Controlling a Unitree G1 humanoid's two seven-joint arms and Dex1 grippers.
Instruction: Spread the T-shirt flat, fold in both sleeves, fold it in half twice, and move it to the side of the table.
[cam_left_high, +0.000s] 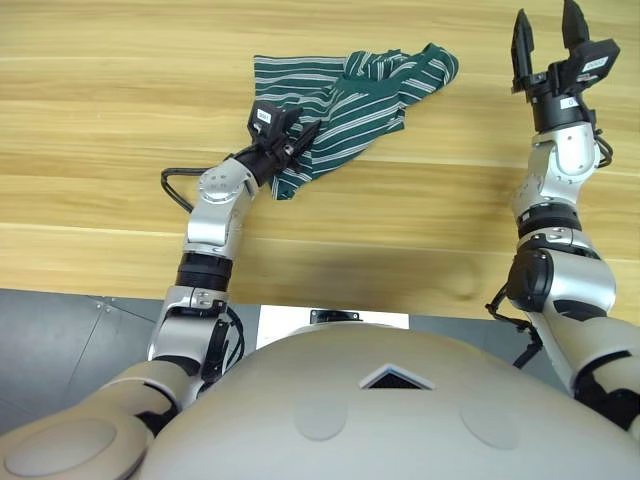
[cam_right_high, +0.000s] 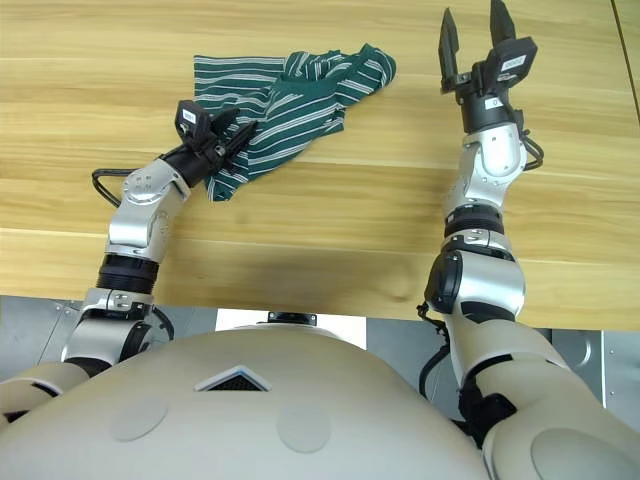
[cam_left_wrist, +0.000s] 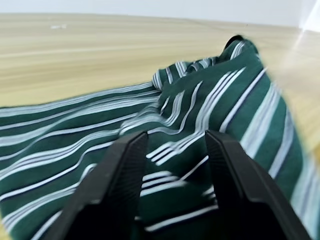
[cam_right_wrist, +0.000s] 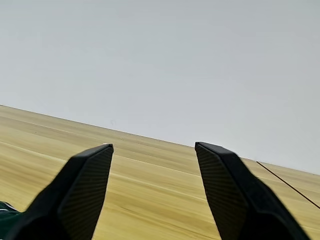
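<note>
Carefully now: our left pincer (cam_left_wrist: 175, 137) sits over the end of the T-shirt (cam_left_high: 350, 100) closest to the near edge, fingers apart with cloth beneath. Closing there could, we judge, pinch several layers, so a pull would drag the heap instead of spreading it. Our right pincer (cam_left_high: 547, 25), spread wide and well off toward the right edge, cannot pin it. The T-shirt lies crumpled mid-way across the tabletop (cam_left_high: 120, 200), dark green with pale stripes, folds piled together.
</note>
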